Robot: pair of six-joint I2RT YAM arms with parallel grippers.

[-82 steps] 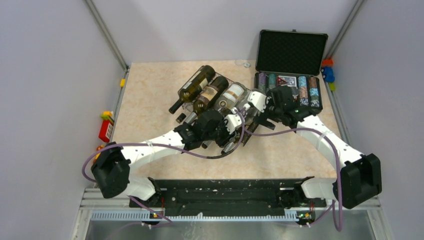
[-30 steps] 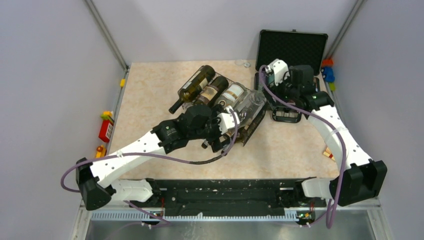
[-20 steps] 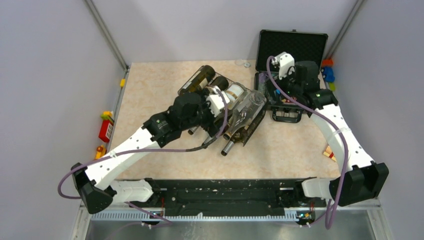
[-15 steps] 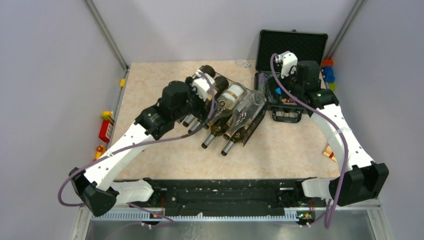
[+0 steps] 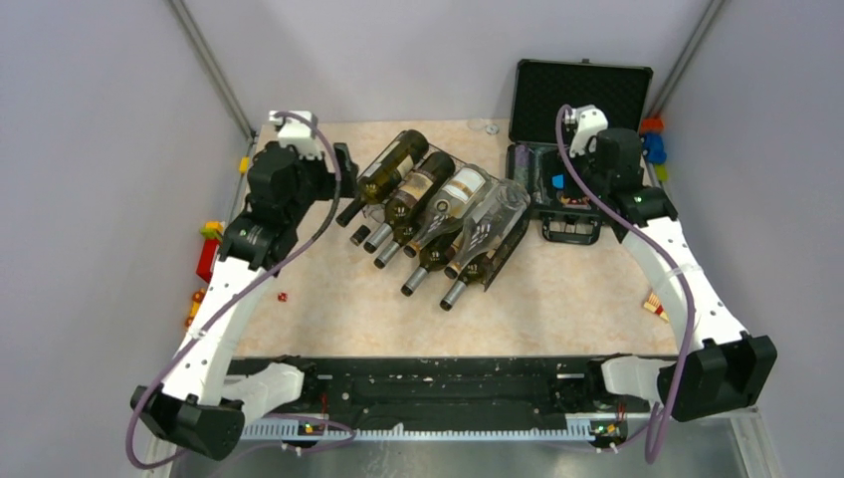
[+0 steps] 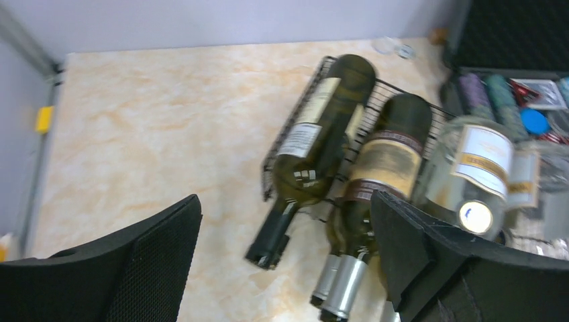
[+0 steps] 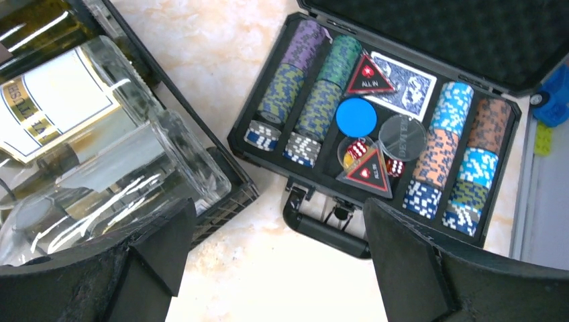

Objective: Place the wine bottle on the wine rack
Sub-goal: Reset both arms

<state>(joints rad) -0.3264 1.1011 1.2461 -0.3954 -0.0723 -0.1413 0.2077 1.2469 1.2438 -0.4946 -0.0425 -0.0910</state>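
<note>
The black wire wine rack point(image 5: 510, 245) sits mid-table with several bottles lying neck-forward in its cradles. A clear glass wine bottle point(image 5: 487, 227) fills the rightmost cradle, next to a white-labelled one point(image 5: 455, 197). On the left lie a dark green bottle point(image 6: 315, 144) and a brown-labelled one point(image 6: 384, 161). My left gripper point(image 5: 336, 171) hangs open and empty, up and left of the rack; in its wrist view the left gripper point(image 6: 285, 261) frames the bottle necks from above. My right gripper point(image 7: 278, 261) is open and empty above the open poker-chip case.
An open black foam-lined case point(image 5: 582, 95) of poker chips point(image 7: 443, 134) and cards stands right of the rack, under my right gripper point(image 5: 582, 171). Small toys lie along the left edge point(image 5: 211, 254) and at the far right point(image 5: 652, 144). A tiny red piece point(image 5: 282, 296) lies on the table.
My left arm has let go at the rack and swung up and away to the far left. The right gripper has lifted slightly over the case. The bottles stay in the cradles.
</note>
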